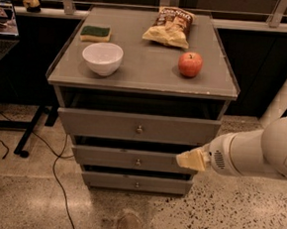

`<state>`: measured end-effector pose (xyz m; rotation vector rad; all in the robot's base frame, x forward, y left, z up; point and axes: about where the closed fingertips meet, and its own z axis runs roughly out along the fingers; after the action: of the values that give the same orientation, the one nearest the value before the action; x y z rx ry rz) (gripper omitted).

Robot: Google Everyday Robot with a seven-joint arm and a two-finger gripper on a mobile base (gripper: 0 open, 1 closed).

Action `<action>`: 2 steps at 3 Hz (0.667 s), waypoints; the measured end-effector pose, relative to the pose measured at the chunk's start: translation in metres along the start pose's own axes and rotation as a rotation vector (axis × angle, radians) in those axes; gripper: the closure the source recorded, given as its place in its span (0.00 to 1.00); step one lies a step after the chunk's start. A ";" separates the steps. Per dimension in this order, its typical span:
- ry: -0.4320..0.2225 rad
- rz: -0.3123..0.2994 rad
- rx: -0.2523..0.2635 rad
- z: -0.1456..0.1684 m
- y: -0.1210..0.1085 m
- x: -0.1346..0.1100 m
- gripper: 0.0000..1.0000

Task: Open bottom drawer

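The grey cabinet (62, 75) has three drawers. The bottom drawer (108, 180) is the narrowest, shallowest front, low near the floor, with a small round metal knob (137, 185) at its centre. It sits set back under the mid-sized drawer (105, 157). The widest drawer (93, 123) is on top. My gripper (192, 160), a cream tip on a thick white arm (259, 151), comes in from the right. It hangs in front of the right end of the mid-sized drawer, above and to the right of the bottom knob, and holds nothing that I can see.
On the cabinet top are a white bowl (102, 58), a green sponge (95, 32), a chip bag (171, 26) and a red apple (190, 64). A black cable (55, 169) and a round floor drain (129, 225) are on the floor. A white pillar (286, 93) stands at the right.
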<state>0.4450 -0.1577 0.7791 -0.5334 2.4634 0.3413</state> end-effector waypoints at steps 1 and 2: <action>0.000 0.000 0.000 0.000 0.000 0.000 0.65; 0.000 0.000 0.000 0.000 0.000 0.000 0.89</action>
<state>0.4450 -0.1576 0.7791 -0.5333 2.4633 0.3413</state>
